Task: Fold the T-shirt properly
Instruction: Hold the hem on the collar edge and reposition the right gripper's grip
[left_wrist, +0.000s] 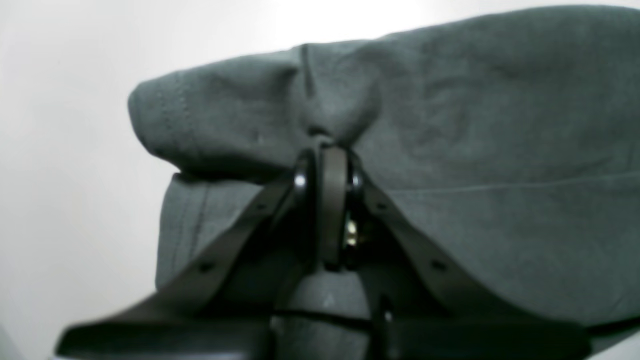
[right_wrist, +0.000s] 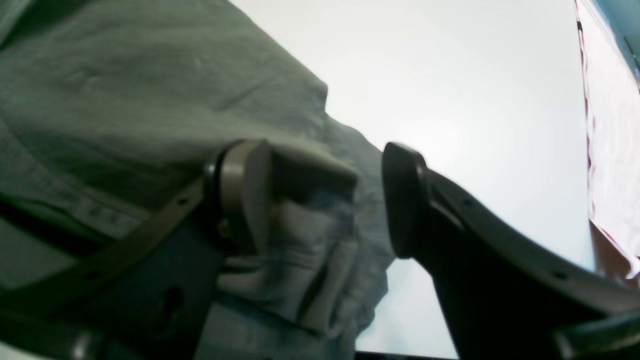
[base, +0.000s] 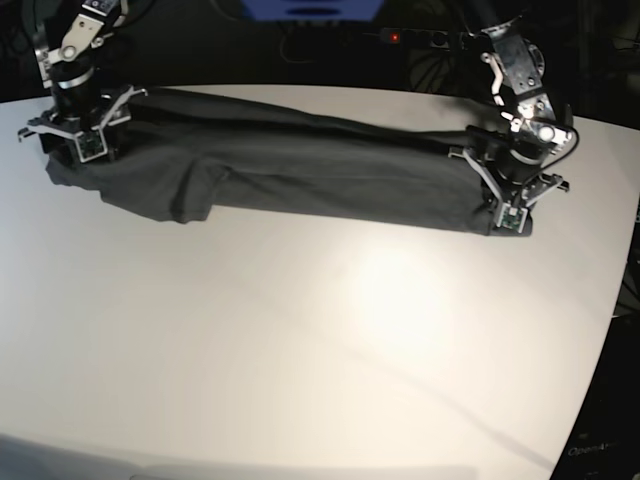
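Note:
The dark grey T-shirt (base: 300, 165) lies stretched in a long folded band across the far part of the white table (base: 350, 330). My left gripper (base: 508, 200) is at its right end in the base view. In the left wrist view the gripper (left_wrist: 325, 145) is shut on a bunched pinch of the T-shirt (left_wrist: 475, 125). My right gripper (base: 80, 138) is at the shirt's left end. In the right wrist view the gripper (right_wrist: 325, 200) is open, with its jaws wide apart. A fold of the T-shirt (right_wrist: 125, 90) lies against one finger (right_wrist: 245, 195) and partly fills the gap.
The table's curved right edge (base: 610, 300) runs close beyond my left gripper. Dark equipment with a red light (base: 396, 38) stands behind the table. The white tabletop stretches toward the camera. A pale pinkish surface (right_wrist: 615, 125) shows at the right of the right wrist view.

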